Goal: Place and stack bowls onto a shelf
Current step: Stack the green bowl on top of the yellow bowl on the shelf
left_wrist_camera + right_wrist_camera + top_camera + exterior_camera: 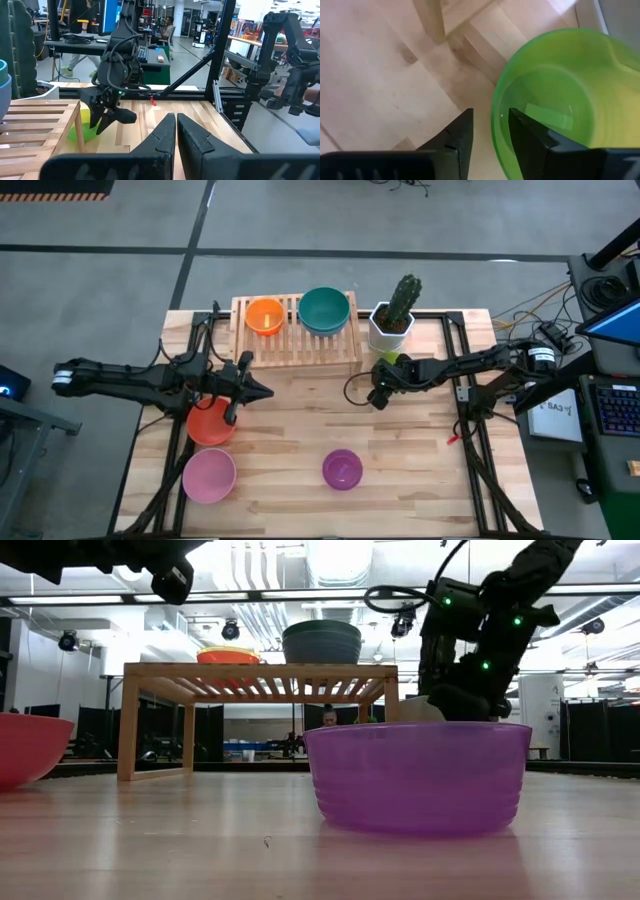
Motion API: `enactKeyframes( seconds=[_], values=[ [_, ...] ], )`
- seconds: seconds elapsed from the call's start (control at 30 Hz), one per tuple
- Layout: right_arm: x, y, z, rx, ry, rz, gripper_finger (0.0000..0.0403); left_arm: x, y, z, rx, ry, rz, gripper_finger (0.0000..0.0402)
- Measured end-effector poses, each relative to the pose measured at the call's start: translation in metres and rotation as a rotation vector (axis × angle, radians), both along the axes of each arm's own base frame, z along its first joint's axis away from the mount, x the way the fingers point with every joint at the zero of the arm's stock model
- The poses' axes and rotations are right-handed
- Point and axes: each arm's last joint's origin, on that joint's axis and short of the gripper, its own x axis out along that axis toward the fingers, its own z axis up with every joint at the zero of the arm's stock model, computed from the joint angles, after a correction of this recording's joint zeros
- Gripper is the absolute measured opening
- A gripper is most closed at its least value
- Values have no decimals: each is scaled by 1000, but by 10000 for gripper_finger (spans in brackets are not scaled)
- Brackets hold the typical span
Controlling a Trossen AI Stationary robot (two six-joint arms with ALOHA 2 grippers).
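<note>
Lime green bowl (555,95) sits mouth-up on the tabletop (400,470) beside the shelf (295,340) leg, near the cactus pot (392,328). The right end effector (487,127) reaches down with its fingers slightly parted astride the bowl's rim. The left end effector (176,132), extended level near the red-orange bowl (210,422), is nearly closed and empty.

Light-wood slatted shelf (295,345) bearing an orange bowl (264,316) and a teal bowl (324,310). Red-orange bowl (208,423), pink bowl (208,476) and purple bowl (342,469) on the pale, plank-striped table (420,460). Lime-green bowl (560,100), translucent. White pot (388,332) with green cactus. Dark, near-black end effectors (262,392) (379,401).
</note>
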Motion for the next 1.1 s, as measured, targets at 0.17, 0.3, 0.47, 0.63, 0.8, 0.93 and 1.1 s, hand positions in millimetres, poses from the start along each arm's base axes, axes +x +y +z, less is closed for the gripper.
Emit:
enactKeyframes(
  seconds=[0.17,0.3,0.47,0.63,0.8,0.93,1.1],
  values=[
    [-5,0,-7,-9,16,-6,70,0,0,0,0,0,0,0],
    [-7,1,-10,-12,6,-4,24,0,0,1,0,-6,0,0],
    [-8,1,-9,-13,4,0,10,0,0,1,-3,-14,0,0],
    [-7,6,5,26,-38,33,9,0,0,3,-15,-31,0,0],
    [0,26,37,80,-177,147,9,0,0,4,-25,-34,0,0],
    [3,51,68,143,-312,273,9,1,0,4,-26,-46,0,0],
    [9,85,94,191,-535,488,9,12,0,4,-26,-86,-6,0]
  ],
)
